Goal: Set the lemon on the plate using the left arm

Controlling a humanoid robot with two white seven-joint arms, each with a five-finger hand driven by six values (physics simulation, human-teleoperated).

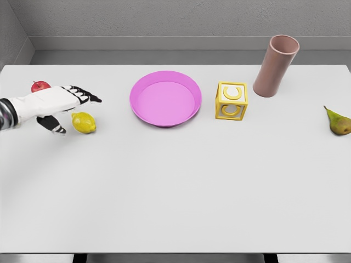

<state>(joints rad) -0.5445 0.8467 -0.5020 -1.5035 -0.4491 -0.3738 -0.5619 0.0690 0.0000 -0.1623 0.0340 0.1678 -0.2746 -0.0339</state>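
A yellow lemon [84,123] lies on the white table at the left. My left hand [70,110] reaches in from the left edge and hovers just beside and above the lemon, fingers spread, thumb low at its left side; it holds nothing. The pink plate [143,83] sits to the right of the lemon, near the table's middle back, with nothing on it. No right arm shows.
A small red apple [39,86] sits behind my left wrist. A yellow letter block [231,101] stands right of the plate, a tall pink cup [276,66] behind it. A green pear [338,121] lies at the far right edge.
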